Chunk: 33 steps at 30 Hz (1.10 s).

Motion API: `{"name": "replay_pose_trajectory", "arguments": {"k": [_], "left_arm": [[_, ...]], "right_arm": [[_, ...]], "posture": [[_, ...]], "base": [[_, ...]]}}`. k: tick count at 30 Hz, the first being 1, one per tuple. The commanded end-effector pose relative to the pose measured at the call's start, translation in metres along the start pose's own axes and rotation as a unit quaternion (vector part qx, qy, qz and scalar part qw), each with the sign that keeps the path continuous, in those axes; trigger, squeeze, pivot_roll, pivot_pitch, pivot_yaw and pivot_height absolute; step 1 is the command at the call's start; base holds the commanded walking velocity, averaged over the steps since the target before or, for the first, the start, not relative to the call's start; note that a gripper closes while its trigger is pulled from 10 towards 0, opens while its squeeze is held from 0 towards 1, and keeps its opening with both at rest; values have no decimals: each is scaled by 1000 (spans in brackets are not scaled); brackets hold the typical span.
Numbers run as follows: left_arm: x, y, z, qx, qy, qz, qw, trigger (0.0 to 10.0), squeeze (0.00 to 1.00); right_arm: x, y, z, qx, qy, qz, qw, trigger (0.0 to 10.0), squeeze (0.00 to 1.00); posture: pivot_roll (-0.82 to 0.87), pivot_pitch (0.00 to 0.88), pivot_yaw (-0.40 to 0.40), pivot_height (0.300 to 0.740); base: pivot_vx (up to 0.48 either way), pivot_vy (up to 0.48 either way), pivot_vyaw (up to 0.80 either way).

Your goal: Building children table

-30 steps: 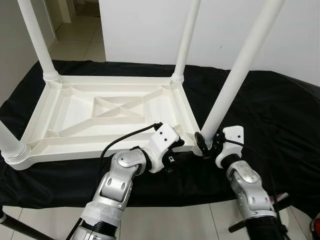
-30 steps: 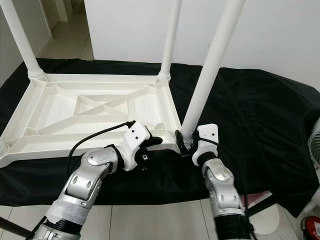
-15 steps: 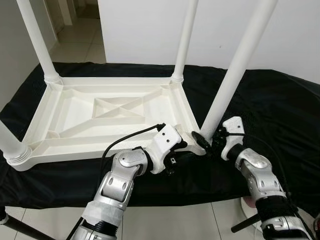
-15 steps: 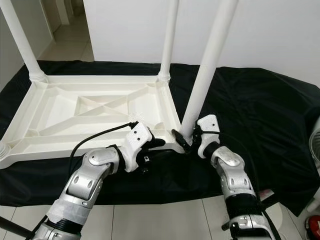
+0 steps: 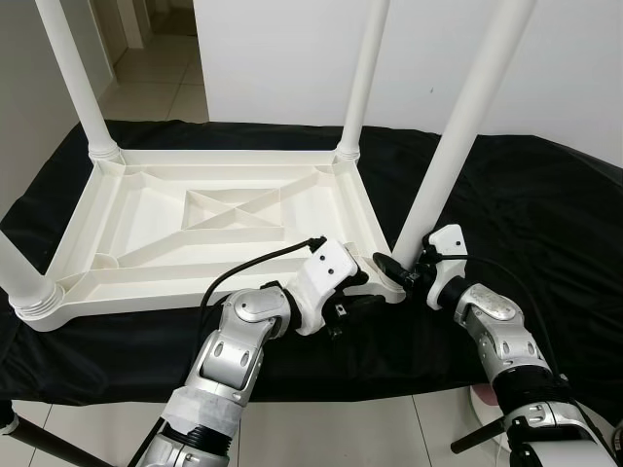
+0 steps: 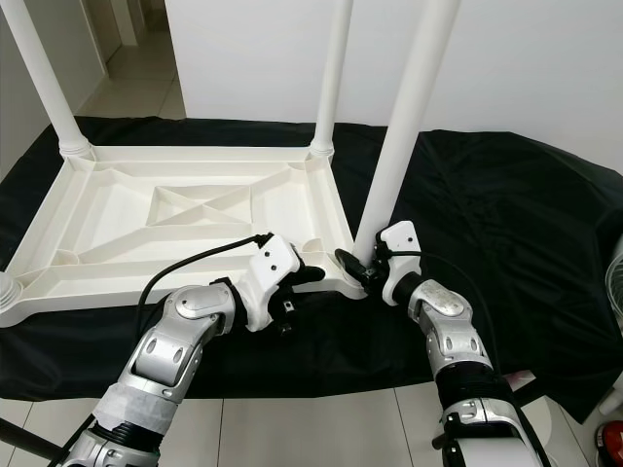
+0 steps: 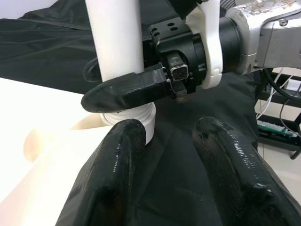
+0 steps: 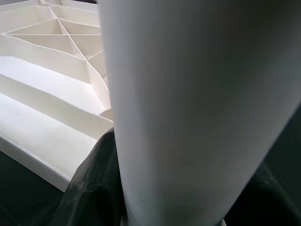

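Observation:
A white plastic children's table top [image 5: 146,290] lies upside down on a black cloth. The near-right leg [image 5: 458,126] stands in the corner socket, leaning slightly right. My right gripper [image 5: 399,272] is shut on this leg just above its base; one finger [image 7: 127,89] presses on the tube in the left wrist view. In the right wrist view the leg [image 8: 197,108] stands between the dark fingers. Beside the same corner, my left gripper [image 5: 358,300] is open, its two fingers [image 7: 113,169] apart over the cloth, one against the table's edge.
Three other legs stand upright: far left [image 5: 68,78], far right [image 5: 365,78], near left [image 5: 19,282]. The black cloth [image 5: 545,214] covers the surface to the right. A white wall rises behind. Tiled floor lies below the near edge, and a cable [image 5: 253,265] loops over my left arm.
My right forearm has swung out to the right and the gripper has turned around the base of the leg. The left gripper has hardly moved.

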<state>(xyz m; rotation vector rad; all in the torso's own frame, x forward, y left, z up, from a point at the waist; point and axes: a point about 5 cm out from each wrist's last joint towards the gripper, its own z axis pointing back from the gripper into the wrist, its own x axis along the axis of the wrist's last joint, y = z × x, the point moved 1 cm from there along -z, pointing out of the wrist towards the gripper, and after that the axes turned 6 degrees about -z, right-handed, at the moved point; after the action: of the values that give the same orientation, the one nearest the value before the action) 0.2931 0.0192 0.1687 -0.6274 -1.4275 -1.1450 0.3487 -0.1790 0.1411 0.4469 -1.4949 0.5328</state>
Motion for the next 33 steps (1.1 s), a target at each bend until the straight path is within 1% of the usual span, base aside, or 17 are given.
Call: {"name": "replay_pose_trajectory", "arguments": {"k": [1,2,3,4,5,12,15,17,18,22,24,27,28,29,30,31,33], "left_arm": [[-4,7,-2,69,14,-2,998,10000,0],[-4,7,-2,68,13,-2,998,10000,0],[-4,7,-2,68,13,-2,998,10000,0],[-4,7,-2,68,13,-2,998,10000,0],[-4,7,-2,67,13,-1,998,10000,0],[-4,6,-2,64,15,-1,998,10000,0],[-4,6,-2,64,15,-1,998,10000,0],[-5,6,-3,64,15,0,998,10000,0],[-5,6,-3,64,15,0,998,10000,0],[-5,4,-3,63,14,0,998,10000,0],[-5,3,-3,62,14,1,998,10000,0],[-6,3,-2,62,15,1,998,10000,0],[-6,3,-2,62,15,1,998,10000,0],[-6,2,-2,63,15,1,998,10000,0],[-6,2,-2,64,16,1,998,10000,0],[-6,2,-2,64,16,1,998,10000,0],[-6,2,-1,69,17,3,997,10000,0]], "right_arm": [[-15,3,5,5,31,6,999,0,0],[-15,2,5,2,31,1,1000,0,0],[-16,2,5,-1,31,-4,1000,3294,0],[-16,2,5,-1,31,-4,1000,3294,0],[-16,2,6,-5,29,-10,1000,10000,0],[-15,3,4,-73,11,-17,997,10000,0],[-15,4,3,-79,10,-15,997,10000,0],[-16,8,0,-125,10,-33,992,10000,0],[-16,8,0,-125,10,-33,992,10000,0],[-15,20,-6,-182,-2,-80,980,10000,0],[-13,21,-8,-215,-9,-90,972,10000,0],[-12,23,-9,-264,-14,-87,960,10000,0],[-12,23,-9,-264,-14,-87,960,10000,0],[-13,24,-9,-285,-13,-90,954,10000,0],[-13,27,-11,-301,-18,-106,948,10000,0],[-13,27,-11,-301,-18,-106,948,10000,0],[-11,35,-14,-314,-27,-132,940,10000,0]], "posture": [[54,29,-42,740],[54,29,-42,740],[54,26,-39,740],[54,26,-39,740],[53,26,-38,740],[53,20,-37,740],[53,20,-37,740],[53,13,-42,740],[53,13,-42,740],[51,11,-44,740],[52,9,-44,740],[57,10,-52,740],[57,10,-52,740],[57,10,-52,740],[70,9,-62,740],[70,9,-62,740],[72,11,-62,740]], "base": [[0,0,0],[0,0,0],[0,0,0],[0,0,0],[0,0,0],[0,0,0],[0,0,0],[0,0,0],[0,0,0],[0,0,0],[0,0,0],[0,0,0],[0,0,0],[0,0,0],[0,0,0],[0,0,0],[0,0,0]]}}
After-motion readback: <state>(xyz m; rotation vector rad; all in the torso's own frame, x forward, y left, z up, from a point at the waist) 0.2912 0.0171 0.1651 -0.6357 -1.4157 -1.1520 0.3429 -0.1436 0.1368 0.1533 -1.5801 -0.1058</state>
